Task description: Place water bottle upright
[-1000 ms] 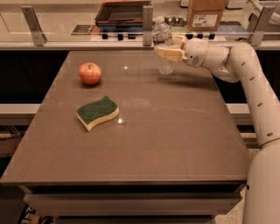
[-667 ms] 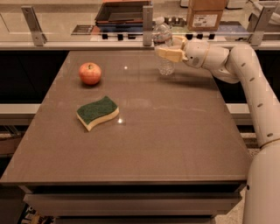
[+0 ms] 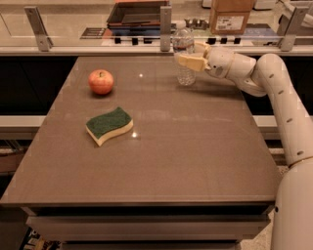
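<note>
The water bottle is a small clear ribbed bottle with a white cap. It stands upright on the brown table, near the far edge and right of centre. My gripper reaches in from the right at the bottle's middle. Its tan fingers sit on either side of the bottle, closed against it. The bottle's base rests on the table top. The white arm curves down along the right side of the view.
A red apple lies at the far left of the table. A green and yellow sponge lies left of centre. A glass rail with metal posts runs behind the far edge, with a counter and a cardboard box beyond it.
</note>
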Tool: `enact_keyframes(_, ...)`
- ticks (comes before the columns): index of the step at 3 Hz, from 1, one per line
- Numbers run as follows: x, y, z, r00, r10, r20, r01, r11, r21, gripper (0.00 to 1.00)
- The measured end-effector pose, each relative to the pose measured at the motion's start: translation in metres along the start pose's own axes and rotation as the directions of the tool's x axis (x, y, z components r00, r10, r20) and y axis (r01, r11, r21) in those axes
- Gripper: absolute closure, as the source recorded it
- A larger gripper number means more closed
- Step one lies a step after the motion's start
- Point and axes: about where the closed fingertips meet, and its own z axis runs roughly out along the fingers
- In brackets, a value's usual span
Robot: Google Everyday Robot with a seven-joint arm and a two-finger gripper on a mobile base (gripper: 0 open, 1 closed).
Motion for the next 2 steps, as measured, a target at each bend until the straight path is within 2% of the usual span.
enact_keyframes(2, 0.0066, -0.0021, -0.0040, 1.000, 0.013, 0.017, -0.014, 0.9999, 0.010, 1.00)
